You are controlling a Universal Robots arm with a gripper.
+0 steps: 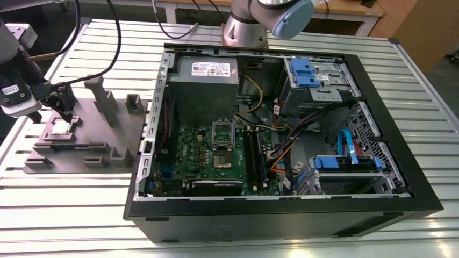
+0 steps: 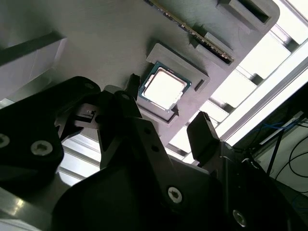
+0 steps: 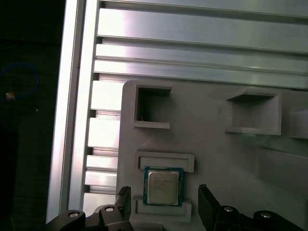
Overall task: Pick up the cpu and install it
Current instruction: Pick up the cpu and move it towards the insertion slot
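Note:
The cpu (image 1: 61, 128) is a small square chip with a shiny metal top. It lies flat in a raised pocket of the grey moulded tray (image 1: 93, 141) at the exterior view's left. My gripper (image 1: 63, 114) hangs just above it. In both wrist views the cpu (image 2: 163, 89) (image 3: 163, 186) shows between my two black fingers (image 2: 204, 132) (image 3: 206, 199), which stand apart on either side of it. The gripper (image 2: 168, 108) (image 3: 163, 192) is open and holds nothing. The silver socket frame (image 1: 223, 130) sits on the green motherboard (image 1: 197, 156) inside the open computer case (image 1: 287, 215).
The tray has upright posts (image 1: 99, 97) and blocks close to my gripper. The case's black wall (image 1: 154, 123) rises between the tray and the motherboard. Inside are a power supply (image 1: 204, 72), drive bays (image 1: 315, 80), loose cables (image 1: 287, 150). A slatted metal table (image 1: 72, 199) carries everything.

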